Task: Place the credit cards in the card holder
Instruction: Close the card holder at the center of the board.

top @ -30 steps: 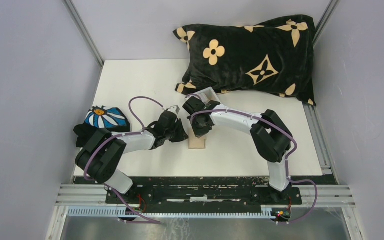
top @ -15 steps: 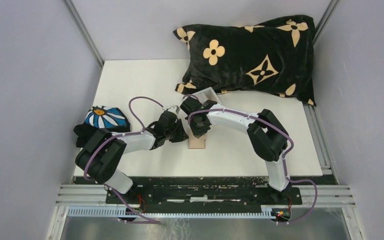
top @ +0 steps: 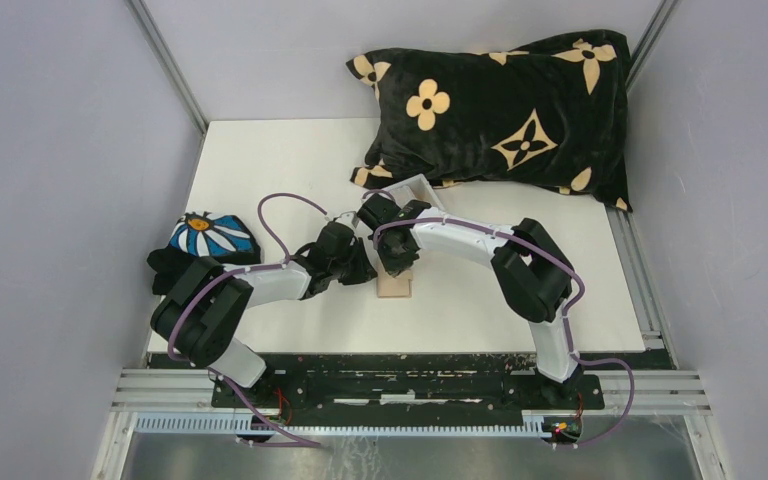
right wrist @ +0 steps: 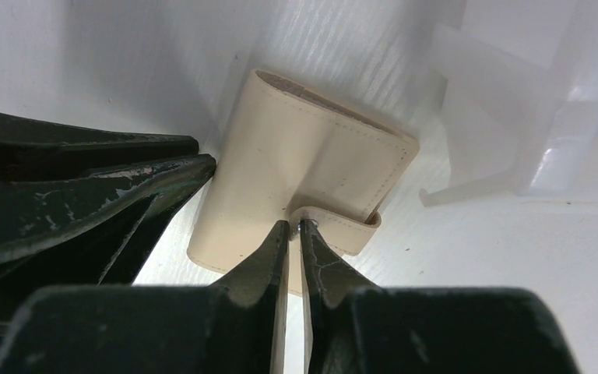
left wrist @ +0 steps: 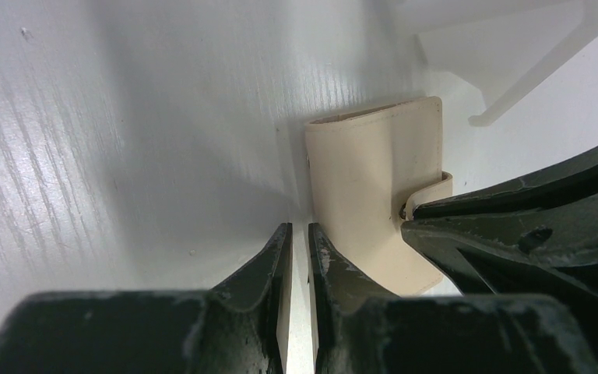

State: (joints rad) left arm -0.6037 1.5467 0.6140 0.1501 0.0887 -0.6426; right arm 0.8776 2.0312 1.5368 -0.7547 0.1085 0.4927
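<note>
The tan card holder (top: pixel 394 285) lies folded shut on the white table between both arms. It also shows in the left wrist view (left wrist: pixel 370 187) and the right wrist view (right wrist: pixel 296 156). My right gripper (top: pixel 400 264) is shut, and its tips (right wrist: pixel 294 227) press against the snap tab (right wrist: pixel 346 227) on the holder's right edge. My left gripper (top: pixel 365 272) is shut, with its tips (left wrist: pixel 296 231) at the holder's left edge. No credit cards show in any view.
A clear plastic box (top: pixel 415 190) stands just behind the holder and shows in the left wrist view (left wrist: pixel 514 47) and the right wrist view (right wrist: pixel 514 101). A black flowered pillow (top: pixel 500 105) fills the back right. A blue daisy-print item (top: pixel 212 238) lies at the left edge.
My right gripper and forearm have shifted a little to the left over the card holder. The left arm and the holder have stayed in place.
</note>
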